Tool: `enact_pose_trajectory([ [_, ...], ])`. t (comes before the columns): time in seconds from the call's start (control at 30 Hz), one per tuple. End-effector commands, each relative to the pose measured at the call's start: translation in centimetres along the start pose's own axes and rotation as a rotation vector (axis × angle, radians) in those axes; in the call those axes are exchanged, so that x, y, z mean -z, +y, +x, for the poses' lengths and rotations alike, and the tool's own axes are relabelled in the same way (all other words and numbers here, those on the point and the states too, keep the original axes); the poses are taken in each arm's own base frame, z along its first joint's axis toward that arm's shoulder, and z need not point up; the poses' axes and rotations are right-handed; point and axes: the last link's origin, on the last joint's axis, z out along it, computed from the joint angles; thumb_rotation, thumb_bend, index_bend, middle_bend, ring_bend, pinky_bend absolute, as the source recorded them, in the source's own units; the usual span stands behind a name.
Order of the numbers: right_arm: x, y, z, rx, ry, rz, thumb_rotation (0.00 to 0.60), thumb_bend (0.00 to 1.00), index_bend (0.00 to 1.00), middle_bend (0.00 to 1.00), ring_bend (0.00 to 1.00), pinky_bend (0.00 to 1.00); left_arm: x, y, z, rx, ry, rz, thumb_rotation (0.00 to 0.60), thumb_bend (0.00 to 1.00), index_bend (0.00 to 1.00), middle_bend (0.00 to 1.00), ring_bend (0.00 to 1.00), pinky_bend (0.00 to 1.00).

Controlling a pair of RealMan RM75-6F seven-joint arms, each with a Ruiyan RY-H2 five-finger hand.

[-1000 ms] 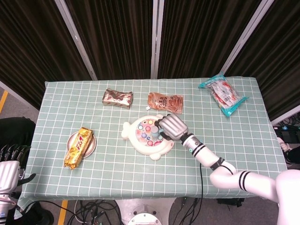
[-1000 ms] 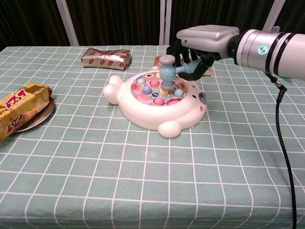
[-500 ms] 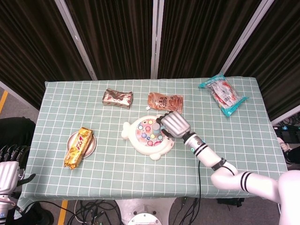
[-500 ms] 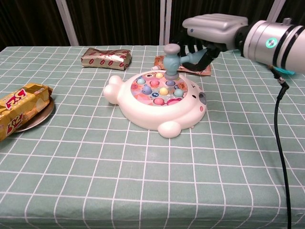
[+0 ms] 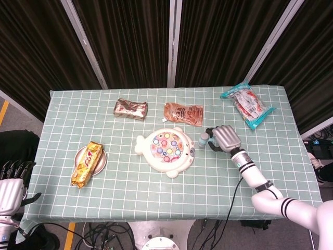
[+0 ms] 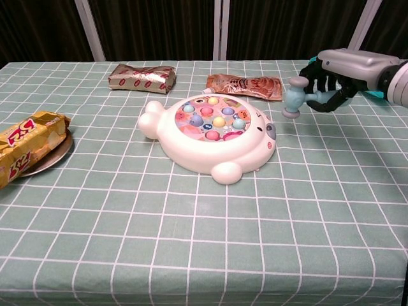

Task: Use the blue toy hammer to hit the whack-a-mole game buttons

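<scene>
The white whack-a-mole game (image 5: 165, 151) (image 6: 207, 135) sits mid-table, its coloured buttons all in plain sight. My right hand (image 5: 222, 138) (image 6: 335, 70) hovers to the right of the game and grips the handle of the blue toy hammer (image 5: 203, 140) (image 6: 295, 97). The hammer head points down, just off the toy's right edge and above the cloth. My left hand (image 5: 11, 183) hangs low off the table's left front corner, fingers apart, holding nothing; the chest view does not show it.
A gold snack bar (image 5: 87, 163) (image 6: 25, 148) lies on a small plate (image 5: 101, 162) at the left. A brown foil packet (image 5: 130, 108) (image 6: 142, 78) and an orange pouch (image 5: 183, 113) (image 6: 245, 85) lie behind the game. A teal-edged bag (image 5: 247, 105) sits far right.
My right hand has swung the hammer up off the buttons and away to the right, clear of the game. The left hand has stayed put.
</scene>
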Motion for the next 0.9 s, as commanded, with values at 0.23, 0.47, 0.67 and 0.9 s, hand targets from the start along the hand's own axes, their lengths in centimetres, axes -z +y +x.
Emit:
enact_pose_trajectory([
  [0.23,0.2,1.0,-3.4,-0.053,-0.026,-0.006,0.600,0.42,0.59,0.55,0.41,0.44,0.1,0.1,0.1,-0.004,0.000,0.000,0.600,0.03,0.18,0.16,0.07,0.02],
  [0.47,0.6,1.1,-3.7,-0.065,-0.027,0.004,0.600,0.36,0.44,0.46,0.31,0.36,0.1,0.1,0.1,-0.005,-0.002,-0.001,0.600,0.03,0.18,0.16,0.07,0.02],
  [0.67,1.0,1.0,-3.6,-0.076,-0.026,0.014,0.600,0.35,0.36,0.41,0.26,0.33,0.0,0.1,0.2,-0.007,0.000,-0.001,0.600,0.03,0.18,0.16,0.07,0.02],
  [0.9,1.5,0.8,-3.4,-0.081,-0.028,0.020,0.600,0.35,0.26,0.36,0.19,0.26,0.0,0.0,0.3,-0.009,0.005,0.000,0.600,0.03,0.18,0.16,0.07,0.02],
])
